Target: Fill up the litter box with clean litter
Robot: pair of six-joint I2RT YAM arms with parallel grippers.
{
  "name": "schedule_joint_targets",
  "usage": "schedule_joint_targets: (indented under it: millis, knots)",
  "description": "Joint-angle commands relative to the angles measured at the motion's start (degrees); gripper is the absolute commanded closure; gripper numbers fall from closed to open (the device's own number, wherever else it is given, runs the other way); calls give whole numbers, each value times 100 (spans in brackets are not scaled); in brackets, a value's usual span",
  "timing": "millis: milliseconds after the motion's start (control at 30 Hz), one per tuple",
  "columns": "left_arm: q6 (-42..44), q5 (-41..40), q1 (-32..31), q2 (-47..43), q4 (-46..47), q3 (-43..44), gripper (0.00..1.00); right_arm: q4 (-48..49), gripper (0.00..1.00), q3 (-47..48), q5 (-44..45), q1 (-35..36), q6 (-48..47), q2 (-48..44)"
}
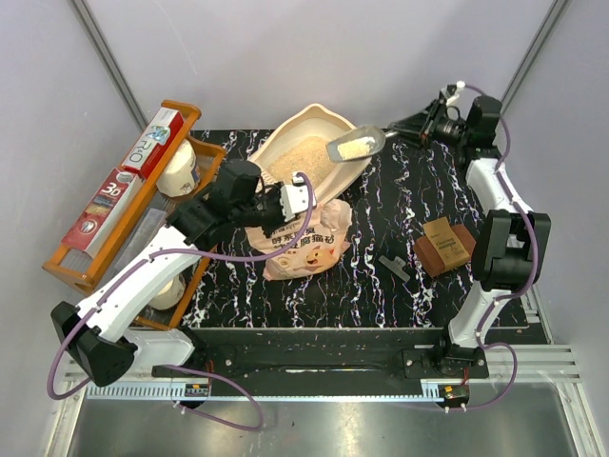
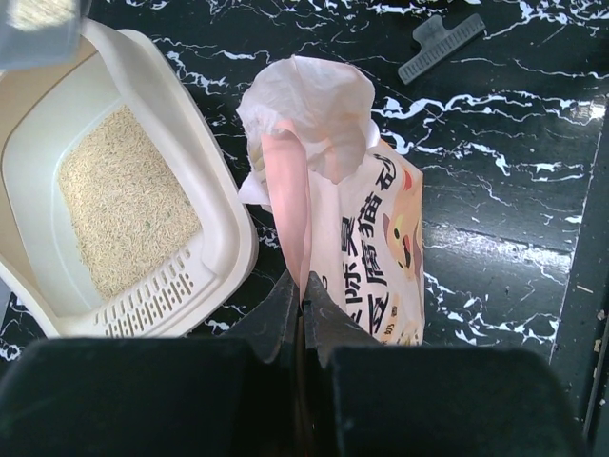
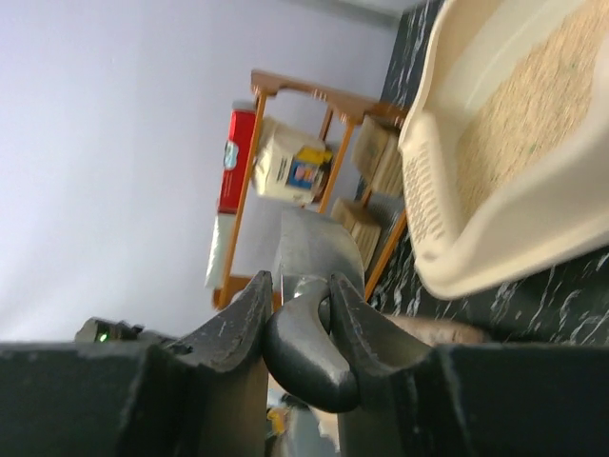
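The cream litter box [image 1: 285, 133] stands at the back of the table, its floor partly covered with clean litter [image 1: 303, 157]. A grey scoop [image 1: 357, 146] loaded with litter hangs over the box's right rim. My right gripper [image 1: 423, 126] is shut on its handle [image 3: 306, 357], jaws [image 3: 300, 286] clamped on both sides. My left gripper [image 1: 300, 195] is shut on the edge of the pink litter bag [image 2: 352, 219], which stands open-topped just in front of the box [image 2: 224, 219]. Litter [image 2: 124, 209] lies in the tray. My left fingertips [image 2: 302, 281] pinch the bag's fold.
An orange wooden rack [image 1: 114, 205] with boxes and a jar stands along the left. A brown box [image 1: 444, 246] and a grey clip [image 1: 393, 267] lie on the right of the black marble table [image 1: 400, 200]. The clip [image 2: 440, 46] lies to the right of the bag.
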Motion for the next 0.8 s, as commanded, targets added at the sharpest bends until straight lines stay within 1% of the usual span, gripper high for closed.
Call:
schedule_joint_targets:
  millis: [0, 67, 133, 167, 200, 233, 267, 433, 467, 600, 633, 767]
  knots:
    - [170, 225, -8, -300, -75, -52, 100, -1439, 100, 1128, 1037, 110, -1196, 72]
    - [153, 322, 0, -343, -137, -78, 100, -1713, 100, 1487, 1423, 215, -1521, 221]
    - [144, 357, -8, -387, -181, -113, 100, -2416, 100, 1787, 1888, 443, -1951, 301]
    - [144, 349, -8, -431, -189, -122, 100, -2706, 100, 1997, 2518, 505, -2354, 353]
    - [144, 349, -8, -449, -198, -157, 100, -2996, 100, 2060, 2768, 689, -2445, 380]
    - [162, 349, -8, -493, -207, -192, 100, -3068, 100, 2183, 2953, 734, -2585, 467]
    - [170, 349, -8, -528, -216, -245, 100, -3278, 100, 2262, 3372, 804, -2691, 503]
    - [241, 358, 0, -677, -163, -429, 100, -3613, 100, 2728, 4324, 1225, -3236, 757]
    - [232, 366, 0, -704, -146, -499, 100, -3727, 100, 2911, 4726, 1279, -3489, 784]
    - [162, 454, 18, -809, -110, -640, 100, -3790, 100, 3352, 5449, 1507, -3772, 942]
    - [127, 463, 9, -827, -84, -667, 100, -3825, 100, 3562, 5764, 1543, -3929, 1038]
    - [30, 568, 18, -810, -14, -720, 100, -3878, 100, 3985, 6101, 1753, -4194, 1338]
